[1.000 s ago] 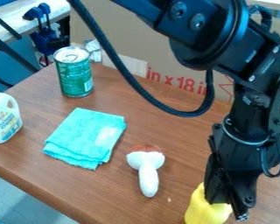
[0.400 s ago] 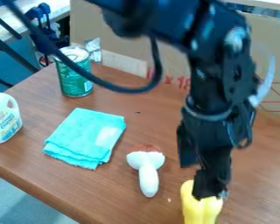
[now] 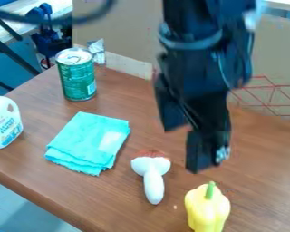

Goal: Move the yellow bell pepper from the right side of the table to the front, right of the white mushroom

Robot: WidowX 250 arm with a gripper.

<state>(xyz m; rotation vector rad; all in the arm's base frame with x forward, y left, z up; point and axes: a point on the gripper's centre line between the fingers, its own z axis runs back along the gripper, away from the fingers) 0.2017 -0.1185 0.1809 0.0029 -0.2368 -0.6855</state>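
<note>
Your black metal gripper (image 3: pixel 204 159) hangs near that smooth yellow pepper (image 3: pixel 207 209) (open or closed, can't tell), which the brown wooden table (image 3: pixel 123 203) supports.

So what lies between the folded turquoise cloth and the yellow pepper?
A white mushroom-shaped object with a reddish-brown top lies on the table between the cloth and the pepper, as the camera view shows.

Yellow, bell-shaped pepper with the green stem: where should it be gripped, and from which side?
Probably across the wide part of the yellow, bell-shaped pepper, just below its shoulders, with the black pincer coming from above. The body is broadest there and narrows toward the view's lower edge; the thin, short green stem looks a poorer hold.
</note>
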